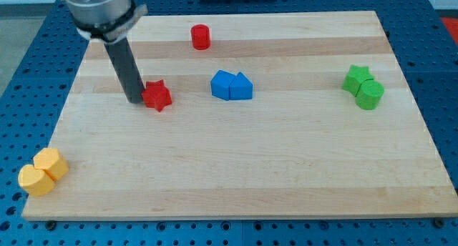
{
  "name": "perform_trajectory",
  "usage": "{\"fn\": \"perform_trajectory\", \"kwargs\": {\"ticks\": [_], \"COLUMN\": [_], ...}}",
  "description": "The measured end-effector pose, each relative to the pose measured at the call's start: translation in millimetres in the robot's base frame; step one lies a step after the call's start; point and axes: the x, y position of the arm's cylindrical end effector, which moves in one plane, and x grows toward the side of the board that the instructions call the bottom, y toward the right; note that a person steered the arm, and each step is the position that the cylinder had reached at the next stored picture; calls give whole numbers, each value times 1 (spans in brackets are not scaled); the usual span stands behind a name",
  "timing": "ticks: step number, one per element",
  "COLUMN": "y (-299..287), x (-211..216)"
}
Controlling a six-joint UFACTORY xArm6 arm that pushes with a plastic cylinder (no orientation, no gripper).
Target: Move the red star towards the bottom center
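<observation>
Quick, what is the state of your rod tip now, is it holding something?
My tip: no gripper, holds nothing; it sits against the left side of the red star-shaped block.

On the wooden board (pixel 236 167), my tip (pixel 136 101) touches the left side of the red star block (pixel 157 96); the red cylinder block (pixel 201 36) sits above; two touching blue blocks (pixel 231 86) lie right; two green blocks (pixel 363 87) far right; two yellow blocks (pixel 42 172) bottom-left.

- My tip (pixel 135 100) touches the red star (pixel 157 96) on its left side, near the worktop (pixel 236 174) top-left corner.
- Red cylinder (pixel 201 37) by top edge.
</observation>
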Motion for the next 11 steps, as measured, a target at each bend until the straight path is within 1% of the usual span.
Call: {"fn": "perform_trajectory", "kwargs": {"ticks": [1, 2, 3, 4, 5, 6, 7, 8, 9, 10, 11], "y": [40, 15, -24, -22, 1, 40, 81, 84, 42, 18, 22], "x": [21, 25, 10, -19, -29, -5, 44, 55, 53, 25, -19]}}
